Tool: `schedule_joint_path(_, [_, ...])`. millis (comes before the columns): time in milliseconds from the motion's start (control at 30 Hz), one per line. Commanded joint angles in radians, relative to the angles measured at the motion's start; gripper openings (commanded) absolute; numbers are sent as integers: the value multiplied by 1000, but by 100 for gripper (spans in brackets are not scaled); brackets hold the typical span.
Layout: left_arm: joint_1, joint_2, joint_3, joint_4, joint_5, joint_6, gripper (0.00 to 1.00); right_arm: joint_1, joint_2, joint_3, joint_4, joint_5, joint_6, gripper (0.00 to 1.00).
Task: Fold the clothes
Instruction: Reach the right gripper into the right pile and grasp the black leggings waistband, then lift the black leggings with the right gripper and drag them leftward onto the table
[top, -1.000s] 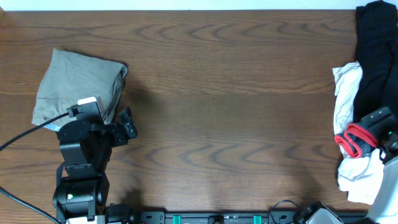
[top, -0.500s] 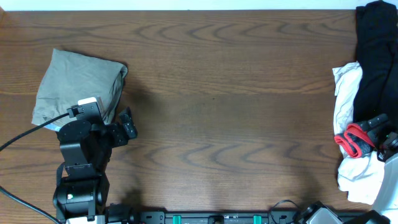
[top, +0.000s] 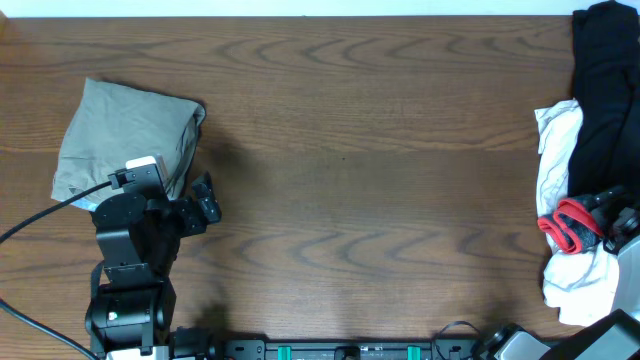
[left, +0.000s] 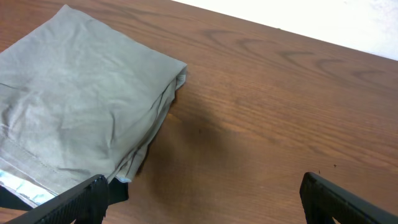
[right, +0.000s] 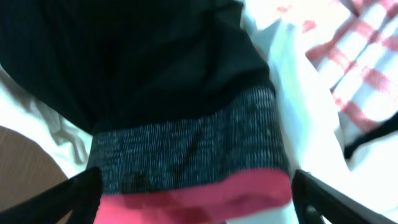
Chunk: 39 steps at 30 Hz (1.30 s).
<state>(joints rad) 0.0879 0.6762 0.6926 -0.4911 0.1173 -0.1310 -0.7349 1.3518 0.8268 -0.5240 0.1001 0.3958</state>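
— Where the wooden table (top: 350, 110) meets its right edge in the overhead view, what lies there?

— The black trousers (top: 603, 90), a long dark heap running from the far corner toward the near side and resting partly on white fabrics (top: 556, 150). Their heather-grey waistband (right: 186, 152), edged in orange-red, is at the near end.

— And the right gripper (right: 198, 202)?

— Directly over that waistband. Its wrist view shows the two fingers spread wide, one on each side of the band (whether they touch the cloth I cannot tell). The band is not pinched.

— The left gripper (left: 202, 190)?

— Far across the table, with its fingers fully apart and empty. It is above bare wood, just beside a folded khaki-grey garment (left: 81, 99).
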Motion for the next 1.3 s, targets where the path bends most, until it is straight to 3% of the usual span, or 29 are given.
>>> schedule_joint_path(0, [-4, 3, 20, -2, 6, -2, 98, -3, 6, -6, 23, 19, 16, 82])
schedule_joint_path(100, [-4, 14, 20, -2, 6, -2, 98, -3, 6, -6, 47, 3, 15, 70])
schedule_joint_path(167, [-4, 24, 20, -2, 6, -3, 98, -3, 6, -6, 50, -4, 15, 57])
schedule_joint_path(267, [-4, 38, 20, -2, 6, -3, 98, -3, 6, -6, 50, -4, 15, 27])
schedule_joint_path(333, [-4, 46, 20, -2, 6, -3, 98, -3, 6, -6, 50, -12, 15, 1])
schedule_joint_path(467, [-4, 48, 20, -1, 6, -3, 98, -3, 4, -6, 64, -91, -3, 1])
schedule_joint_path(733, [-4, 48, 20, -1, 6, -3, 98, 97, -116, 99, 63, -524, -177, 1])
schedule_joint_path(933, [-4, 48, 20, -2, 7, -6, 98, 420, -222, 190, 49, -683, -237, 1])
schedule_joint_path(1267, [-4, 48, 20, -2, 6, -6, 98, 1042, -92, 190, 80, -465, -307, 1])
